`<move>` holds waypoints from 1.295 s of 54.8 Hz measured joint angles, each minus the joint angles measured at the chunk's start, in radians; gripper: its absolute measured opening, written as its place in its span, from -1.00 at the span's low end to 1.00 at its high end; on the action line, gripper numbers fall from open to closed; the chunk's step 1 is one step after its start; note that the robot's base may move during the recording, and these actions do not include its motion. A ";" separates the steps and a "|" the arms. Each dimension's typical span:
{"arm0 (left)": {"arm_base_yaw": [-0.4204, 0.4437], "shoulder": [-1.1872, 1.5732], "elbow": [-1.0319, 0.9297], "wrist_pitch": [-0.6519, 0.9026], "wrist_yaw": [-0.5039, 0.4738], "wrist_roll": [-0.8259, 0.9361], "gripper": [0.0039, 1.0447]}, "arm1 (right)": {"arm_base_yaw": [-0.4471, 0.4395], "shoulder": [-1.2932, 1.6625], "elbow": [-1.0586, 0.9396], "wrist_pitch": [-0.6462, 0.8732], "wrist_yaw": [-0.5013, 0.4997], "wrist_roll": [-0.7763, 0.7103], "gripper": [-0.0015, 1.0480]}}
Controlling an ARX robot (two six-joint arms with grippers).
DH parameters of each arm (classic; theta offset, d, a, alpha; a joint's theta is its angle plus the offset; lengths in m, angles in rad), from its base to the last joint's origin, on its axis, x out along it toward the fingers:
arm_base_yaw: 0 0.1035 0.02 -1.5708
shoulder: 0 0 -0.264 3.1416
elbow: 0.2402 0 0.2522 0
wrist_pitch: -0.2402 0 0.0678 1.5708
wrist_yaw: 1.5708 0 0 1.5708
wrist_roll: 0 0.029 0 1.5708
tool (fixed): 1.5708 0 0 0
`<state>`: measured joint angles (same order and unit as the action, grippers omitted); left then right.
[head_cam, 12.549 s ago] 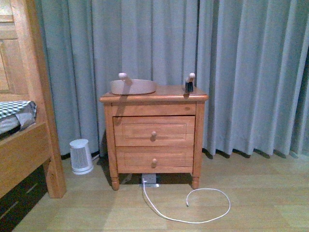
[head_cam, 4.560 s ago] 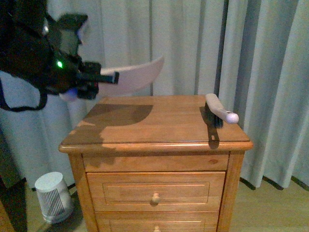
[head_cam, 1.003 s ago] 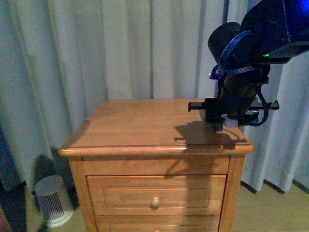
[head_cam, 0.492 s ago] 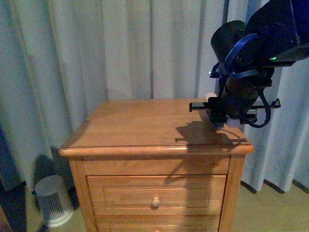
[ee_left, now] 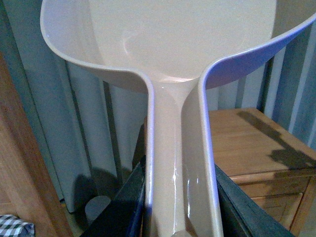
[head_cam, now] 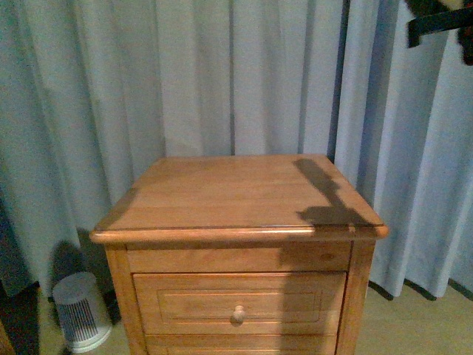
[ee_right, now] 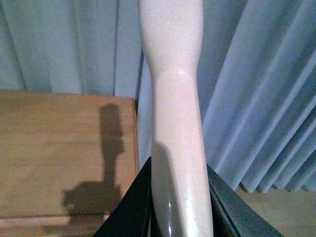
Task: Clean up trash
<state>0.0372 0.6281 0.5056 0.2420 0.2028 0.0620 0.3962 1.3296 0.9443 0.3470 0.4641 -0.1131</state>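
No trash shows in any view. In the left wrist view my left gripper (ee_left: 178, 217) is shut on the handle of a pale beige dustpan (ee_left: 168, 54), whose wide scoop fills the upper part of the picture. In the right wrist view my right gripper (ee_right: 178, 212) is shut on the smooth beige handle of the brush (ee_right: 175, 108); its bristles are out of view. In the front view only a dark piece of the right arm (head_cam: 443, 22) shows at the top right corner, high above the wooden nightstand (head_cam: 236, 196).
The nightstand's top (head_cam: 236, 185) carries only the arm's shadow. Grey curtains (head_cam: 185, 74) hang behind it. A small white ribbed device (head_cam: 80, 310) stands on the floor to its left. A wooden bed frame (ee_left: 19, 163) and checked fabric (ee_left: 15, 228) show in the left wrist view.
The right arm has lifted from the nightstand's right edge up to the top right corner of the front view, taking the brush off the top. The nightstand now holds nothing.
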 joint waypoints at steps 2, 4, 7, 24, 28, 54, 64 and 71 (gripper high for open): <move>0.000 0.000 0.000 0.000 0.000 0.000 -0.47 | 0.005 -0.052 -0.047 0.011 0.011 -0.014 -0.60; 0.000 0.000 0.000 0.000 0.000 0.000 -0.47 | 0.007 -0.104 -0.086 0.012 0.021 -0.016 -0.60; 0.000 0.000 0.000 0.000 0.000 0.000 -0.47 | 0.016 -0.190 -0.147 0.006 0.037 -0.018 -0.60; 0.000 0.000 0.000 0.000 0.000 0.000 -0.47 | 0.093 -0.594 -0.377 -0.073 0.184 -0.038 -0.60; 0.000 0.000 0.000 0.000 0.000 0.000 -0.47 | 0.098 -0.615 -0.389 -0.073 0.190 -0.042 -0.60; 0.000 0.000 0.000 0.000 0.000 0.000 -0.47 | 0.078 -0.601 -0.413 -0.072 0.171 -0.020 -0.60; 0.000 0.000 0.000 0.000 0.000 0.000 -0.47 | 0.077 -0.601 -0.413 -0.072 0.171 -0.018 -0.60; 0.000 0.000 0.000 0.000 0.000 0.000 -0.47 | 0.077 -0.601 -0.413 -0.072 0.171 -0.018 -0.60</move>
<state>0.0372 0.6281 0.5056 0.2420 0.2028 0.0620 0.4736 0.7284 0.5316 0.2749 0.6353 -0.1310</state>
